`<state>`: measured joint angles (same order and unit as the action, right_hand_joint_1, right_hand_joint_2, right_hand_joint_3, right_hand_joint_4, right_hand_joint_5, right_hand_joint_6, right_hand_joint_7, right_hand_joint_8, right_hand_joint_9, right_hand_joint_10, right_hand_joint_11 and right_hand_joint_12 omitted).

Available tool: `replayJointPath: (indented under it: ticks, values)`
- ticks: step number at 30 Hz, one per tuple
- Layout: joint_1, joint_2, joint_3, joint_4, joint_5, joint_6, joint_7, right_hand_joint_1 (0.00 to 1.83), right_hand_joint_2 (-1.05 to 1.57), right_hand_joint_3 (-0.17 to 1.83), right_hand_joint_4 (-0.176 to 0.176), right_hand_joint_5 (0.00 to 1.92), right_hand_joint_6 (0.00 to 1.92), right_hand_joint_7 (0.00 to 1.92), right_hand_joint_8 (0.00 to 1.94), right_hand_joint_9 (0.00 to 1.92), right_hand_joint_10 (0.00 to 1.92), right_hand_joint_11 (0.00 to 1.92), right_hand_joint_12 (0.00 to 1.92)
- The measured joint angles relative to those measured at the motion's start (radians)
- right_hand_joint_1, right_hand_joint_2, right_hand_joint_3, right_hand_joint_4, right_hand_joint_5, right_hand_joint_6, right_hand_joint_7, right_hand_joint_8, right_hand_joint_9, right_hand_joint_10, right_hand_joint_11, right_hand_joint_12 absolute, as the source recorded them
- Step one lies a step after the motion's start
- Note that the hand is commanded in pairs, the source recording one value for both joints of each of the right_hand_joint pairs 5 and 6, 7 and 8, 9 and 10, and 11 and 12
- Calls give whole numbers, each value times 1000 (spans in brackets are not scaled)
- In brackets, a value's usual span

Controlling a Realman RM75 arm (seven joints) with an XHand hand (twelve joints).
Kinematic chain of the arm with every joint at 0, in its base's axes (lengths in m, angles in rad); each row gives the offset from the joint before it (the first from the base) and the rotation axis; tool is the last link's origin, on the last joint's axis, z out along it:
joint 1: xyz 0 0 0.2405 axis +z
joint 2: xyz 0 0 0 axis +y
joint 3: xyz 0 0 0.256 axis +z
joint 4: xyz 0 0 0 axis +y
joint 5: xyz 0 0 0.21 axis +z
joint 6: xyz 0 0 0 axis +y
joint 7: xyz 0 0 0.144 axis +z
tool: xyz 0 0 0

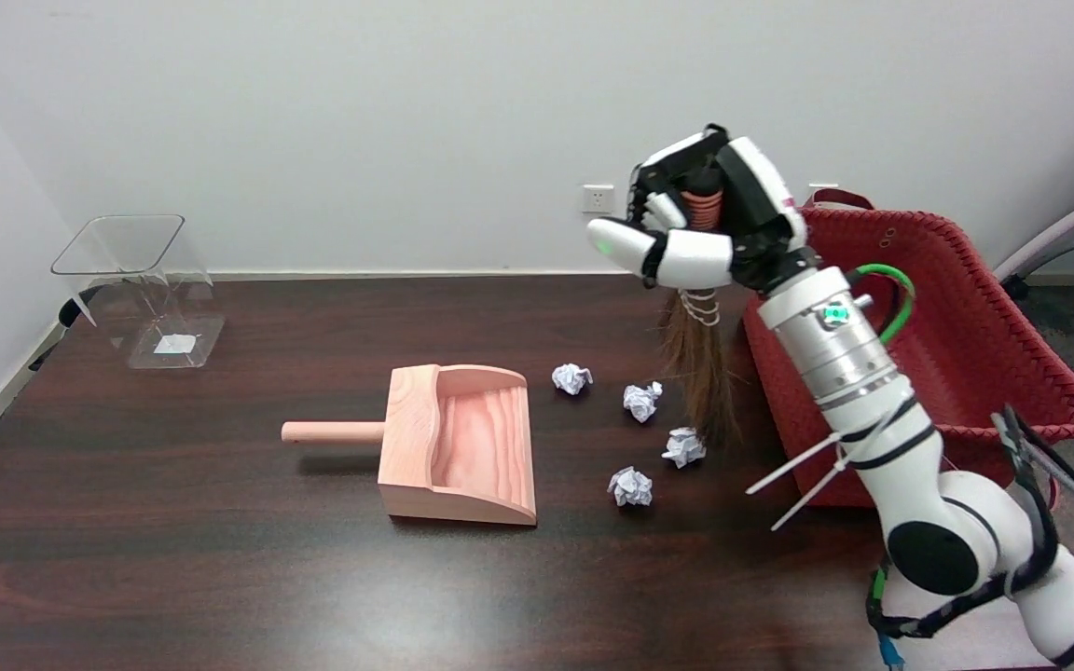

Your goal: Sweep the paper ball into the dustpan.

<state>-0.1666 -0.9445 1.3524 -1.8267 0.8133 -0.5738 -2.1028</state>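
Your right hand (700, 219) grips the little broom (703, 373) tight, but all four paper balls (683, 447) still wait outside the empty dustpan (462, 447).

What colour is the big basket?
Red, a woven red basket beside the robot hand; seen in the head view.

Four crumpled white paper balls (635, 429) lie beside the wooden dustpan's (458, 443) open mouth.

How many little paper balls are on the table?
4. One paper ball sits nearest the dustpan, one is just right of it, one lies by the broom bristles, and one is closest to the camera. None seem hidden.
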Motion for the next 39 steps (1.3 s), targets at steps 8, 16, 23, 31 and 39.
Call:
replayJointPath:
  ticks: [8, 16, 23, 31, 39]
  values:
    - [91, -20, -66, 57, 16, 73, -107, 1334, 1571, 437, 0, 1920, 1920, 1920, 1920, 1920, 1920, 1791, 1791]
    - [189, -48, -132, 154, 25, 116, -165, 1345, 1571, 479, 0, 1920, 1920, 1920, 1920, 1920, 1920, 1788, 1788]
    - [227, -63, -131, 201, 27, 135, -193, 1354, 1571, 519, 0, 1920, 1920, 1920, 1920, 1920, 1920, 1778, 1778]
    - [196, -81, -44, 172, 2, 179, -210, 1360, 1571, 539, 0, 1920, 1920, 1920, 1920, 1920, 1920, 1771, 1771]
    - [145, -101, 7, 133, -8, 213, -220, 1361, 1571, 520, 0, 1920, 1920, 1920, 1920, 1920, 1920, 1771, 1771]
